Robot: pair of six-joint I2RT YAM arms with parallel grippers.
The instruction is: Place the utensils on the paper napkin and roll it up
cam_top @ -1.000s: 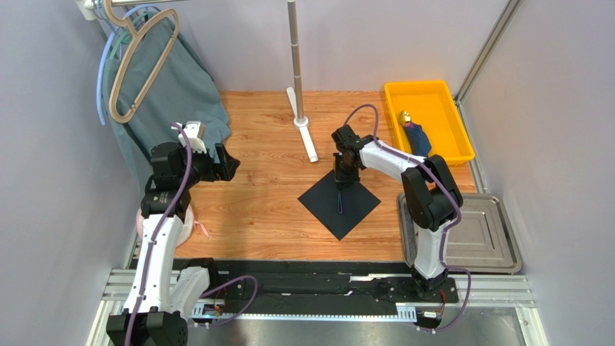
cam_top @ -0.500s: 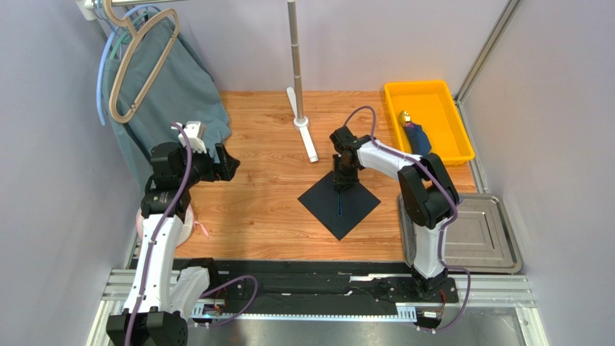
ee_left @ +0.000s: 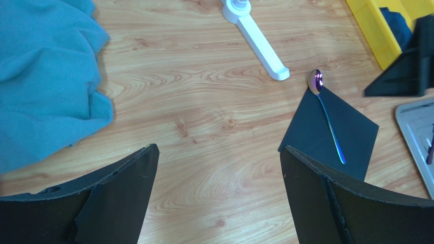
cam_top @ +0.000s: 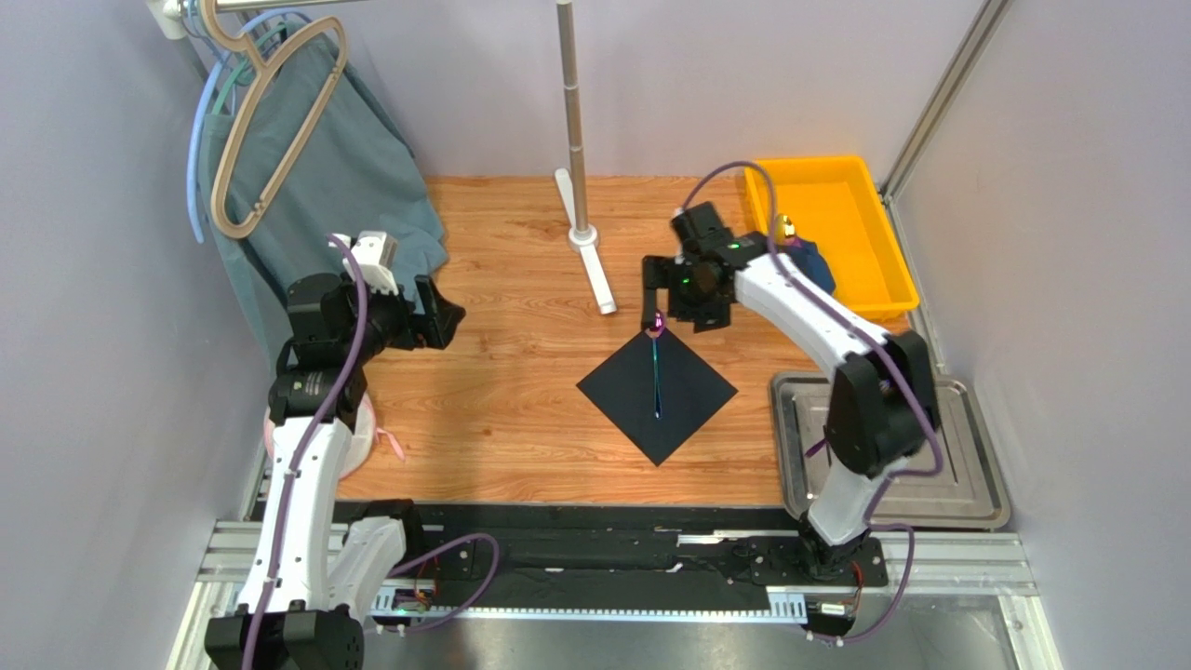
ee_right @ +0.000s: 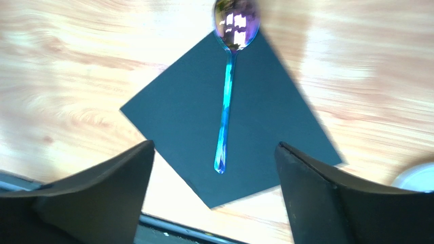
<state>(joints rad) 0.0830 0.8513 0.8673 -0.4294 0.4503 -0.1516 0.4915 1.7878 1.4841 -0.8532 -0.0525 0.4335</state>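
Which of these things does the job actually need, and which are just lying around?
For the job: thin black square paper napkin; iridescent metal spoon lying on it.
Just lying about: large teal cloth; yellow plastic bin; white pole stand.

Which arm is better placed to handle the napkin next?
Right. The right gripper, open, hovers at the far corner of the paper napkin, near the spoon; the left gripper is beside the teal cloth.

teal cloth (cam_top: 350, 168) far-left | white stand (cam_top: 571, 112) back-centre | yellow bin (cam_top: 846, 224) far-right | steel tray (cam_top: 937, 447) near-right
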